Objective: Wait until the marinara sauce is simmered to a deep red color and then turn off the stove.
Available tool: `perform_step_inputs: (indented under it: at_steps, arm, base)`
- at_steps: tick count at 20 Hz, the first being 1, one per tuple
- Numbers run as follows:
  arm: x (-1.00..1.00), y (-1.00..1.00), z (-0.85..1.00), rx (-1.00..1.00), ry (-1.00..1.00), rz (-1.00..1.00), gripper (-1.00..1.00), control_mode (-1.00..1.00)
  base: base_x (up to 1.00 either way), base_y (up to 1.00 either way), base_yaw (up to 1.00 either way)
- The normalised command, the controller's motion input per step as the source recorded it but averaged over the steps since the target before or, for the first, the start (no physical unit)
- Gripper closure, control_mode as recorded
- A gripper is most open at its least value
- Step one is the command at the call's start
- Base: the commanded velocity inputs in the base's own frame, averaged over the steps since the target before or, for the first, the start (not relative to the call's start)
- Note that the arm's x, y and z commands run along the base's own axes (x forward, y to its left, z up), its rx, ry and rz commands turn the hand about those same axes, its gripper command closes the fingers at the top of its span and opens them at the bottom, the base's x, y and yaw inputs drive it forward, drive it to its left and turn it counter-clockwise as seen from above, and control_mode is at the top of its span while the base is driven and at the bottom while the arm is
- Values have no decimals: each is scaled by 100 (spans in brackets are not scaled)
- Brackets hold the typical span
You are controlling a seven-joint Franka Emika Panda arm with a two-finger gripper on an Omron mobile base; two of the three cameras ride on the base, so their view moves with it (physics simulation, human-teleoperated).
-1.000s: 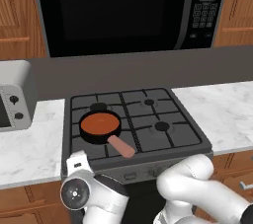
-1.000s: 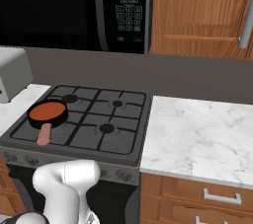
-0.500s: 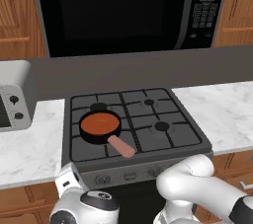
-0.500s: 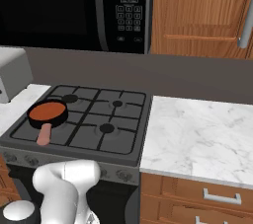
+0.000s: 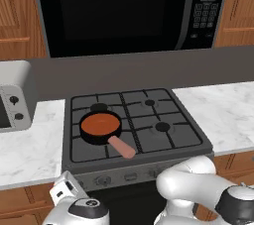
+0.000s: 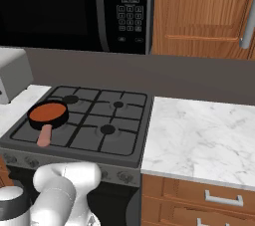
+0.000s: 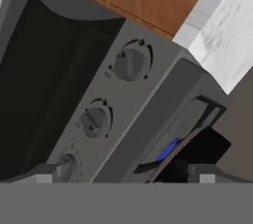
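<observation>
My hand (image 7: 123,173) hangs low at the front of the stove (image 5: 134,125), its two fingertips (image 7: 39,174) spread wide apart with nothing between them. Just ahead of it is the row of round grey knobs (image 7: 131,62). A blue flame (image 7: 169,149) shows under the black pan (image 5: 100,129) beyond the front edge. The marinara sauce (image 5: 99,124), orange-red, sits above my hand on the front left burner.

A white marble counter (image 6: 199,135) flanks the stove (image 5: 149,135), whose grate bears a black pan (image 5: 101,129).
</observation>
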Motion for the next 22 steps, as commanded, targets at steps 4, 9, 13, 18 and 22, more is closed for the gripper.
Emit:
perform_step_inputs:
  at_steps: [4, 9, 13, 18, 22]
  arm:
    - [0, 0, -47, -10, -9, 0, -100, -100]
    - [2, 0, -36, -2, -18, 0, -100, -100]
    - [12, 0, -17, 0, -15, 1, -100, -100]
    - [19, 0, -2, 0, -5, 2, -100, -100]
    - [19, 0, -3, 0, -2, 1, -100, -100]
  base:
    - [0, 0, 0]
    - [0, 0, 0]
    - [0, 0, 0]
    - [0, 0, 0]
    - [0, 0, 0]
